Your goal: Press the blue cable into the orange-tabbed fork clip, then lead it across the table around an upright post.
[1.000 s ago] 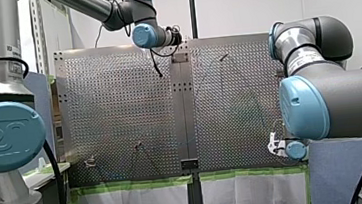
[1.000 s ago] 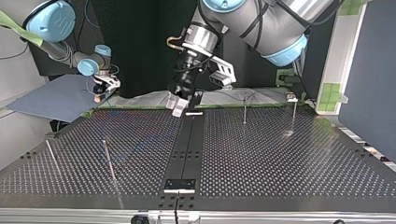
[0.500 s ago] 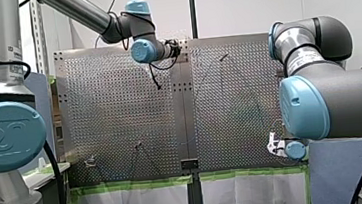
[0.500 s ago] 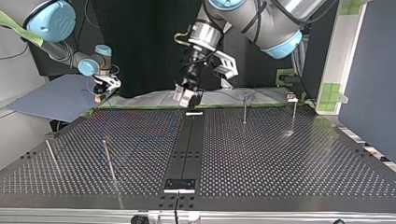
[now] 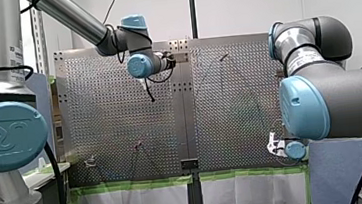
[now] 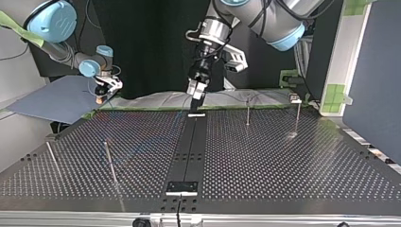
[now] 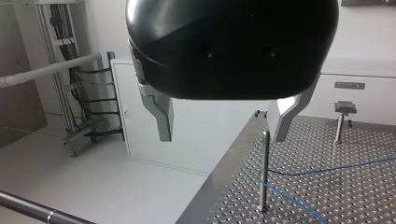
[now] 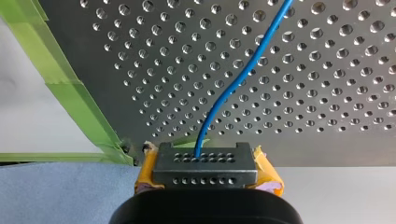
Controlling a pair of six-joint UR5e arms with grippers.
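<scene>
Left wrist view: left gripper wide, empty, upright post at its 5 o'clock; my right gripper pinches blue cable, probably slack: tension before routing.

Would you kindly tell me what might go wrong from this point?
My left gripper hangs open and empty, one finger seemingly near the top of a post; descending for the cable could strike it. My right gripper is shut on the cable at the table edge; a hard pull might slip it out.
</scene>
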